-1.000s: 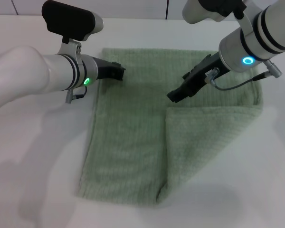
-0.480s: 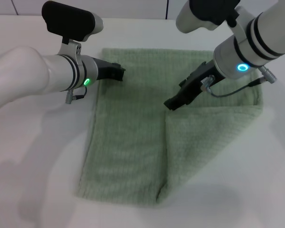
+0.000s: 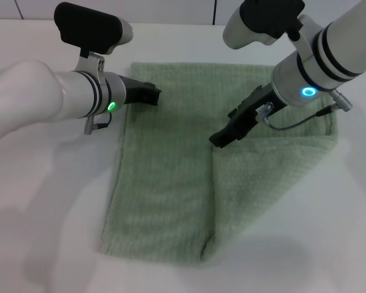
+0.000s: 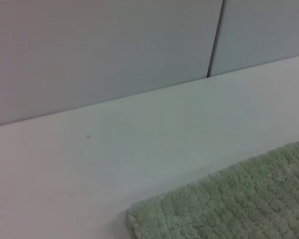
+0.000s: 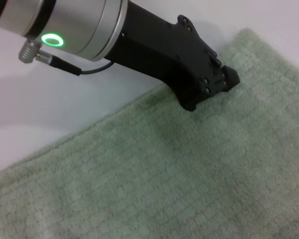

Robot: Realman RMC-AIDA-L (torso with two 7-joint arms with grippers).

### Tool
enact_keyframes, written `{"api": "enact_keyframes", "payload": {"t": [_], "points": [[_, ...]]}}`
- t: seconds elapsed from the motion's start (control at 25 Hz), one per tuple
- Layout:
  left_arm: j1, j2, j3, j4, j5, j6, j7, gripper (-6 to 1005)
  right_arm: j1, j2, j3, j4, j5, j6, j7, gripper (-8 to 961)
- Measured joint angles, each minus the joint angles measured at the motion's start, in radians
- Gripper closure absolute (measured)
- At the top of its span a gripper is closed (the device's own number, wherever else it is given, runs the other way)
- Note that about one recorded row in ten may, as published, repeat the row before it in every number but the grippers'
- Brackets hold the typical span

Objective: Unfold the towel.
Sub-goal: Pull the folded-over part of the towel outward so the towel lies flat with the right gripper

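The pale green towel (image 3: 165, 177) lies on the white table (image 3: 49, 201), with its near right part folded over as a flap (image 3: 268, 183). My left gripper (image 3: 152, 93) rests shut on the towel's far left edge; it also shows in the right wrist view (image 5: 224, 82), with its tip on the cloth (image 5: 164, 189). My right gripper (image 3: 218, 138) hovers just over the flap's inner corner (image 3: 215, 148), near the towel's middle. The left wrist view shows only a far corner of the towel (image 4: 229, 209).
A grey wall panel (image 4: 104, 50) stands behind the table's far edge. Bare white tabletop surrounds the towel on the left, near and right sides.
My right gripper has moved a little left and down towards the flap's inner corner. The left arm and the towel have not moved.
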Motion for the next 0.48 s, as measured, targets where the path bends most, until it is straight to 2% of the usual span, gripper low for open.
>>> {"api": "enact_keyframes", "payload": {"t": [0.48], "points": [[0.002, 0.0, -0.002, 0.003, 0.0, 0.0, 0.001, 1000, 0.005, 0.0, -0.009, -0.026, 0.011, -0.017, -0.012, 255]]}}
